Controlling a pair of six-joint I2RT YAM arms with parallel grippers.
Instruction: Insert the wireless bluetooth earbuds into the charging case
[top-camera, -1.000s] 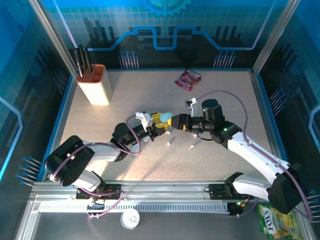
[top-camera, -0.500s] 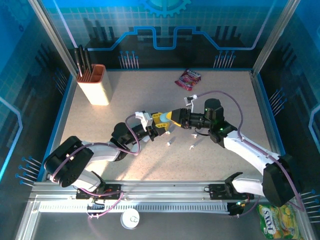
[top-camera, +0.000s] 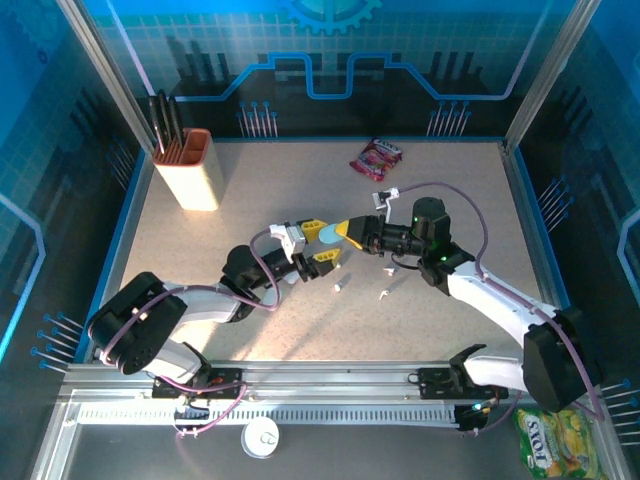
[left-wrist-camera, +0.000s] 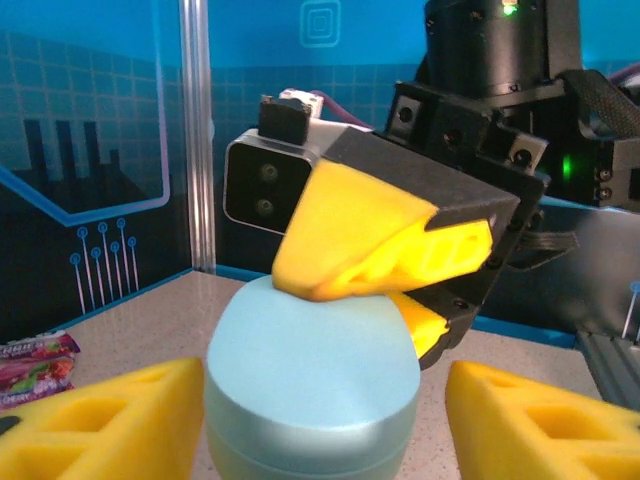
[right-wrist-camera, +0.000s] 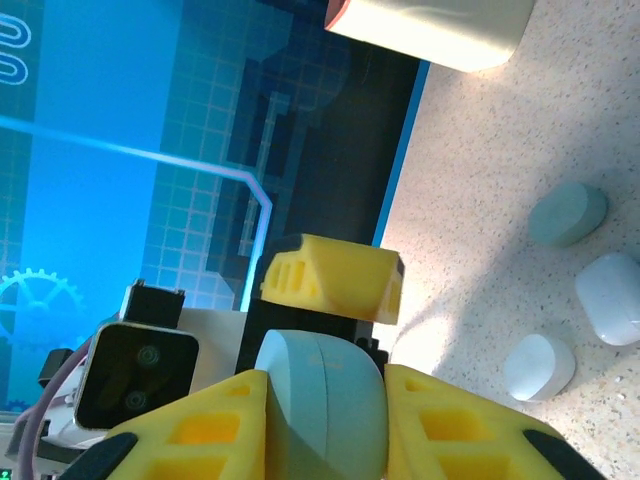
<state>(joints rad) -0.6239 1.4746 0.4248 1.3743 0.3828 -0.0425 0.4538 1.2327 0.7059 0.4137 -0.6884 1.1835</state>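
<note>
The speckled table (top-camera: 250, 205) is lying open across most of its width, with a blue rim running along its far and side edges. A knife block (top-camera: 190, 172) is standing in the far left corner and a snack packet (top-camera: 376, 158) is lying near the far edge, both well apart from the arms.

The two arms are meeting over the table's middle. The right gripper (right-wrist-camera: 325, 425) is clamping a light-blue charging case (left-wrist-camera: 312, 380) between its yellow fingers. The left gripper (top-camera: 320, 246) is standing apart, one finger on either side of the case without touching it.

A white earbud (top-camera: 340, 286) and a second earbud (top-camera: 383, 294) are lying on bare table just nearer than the grippers, outside the case, with free room around them.
</note>
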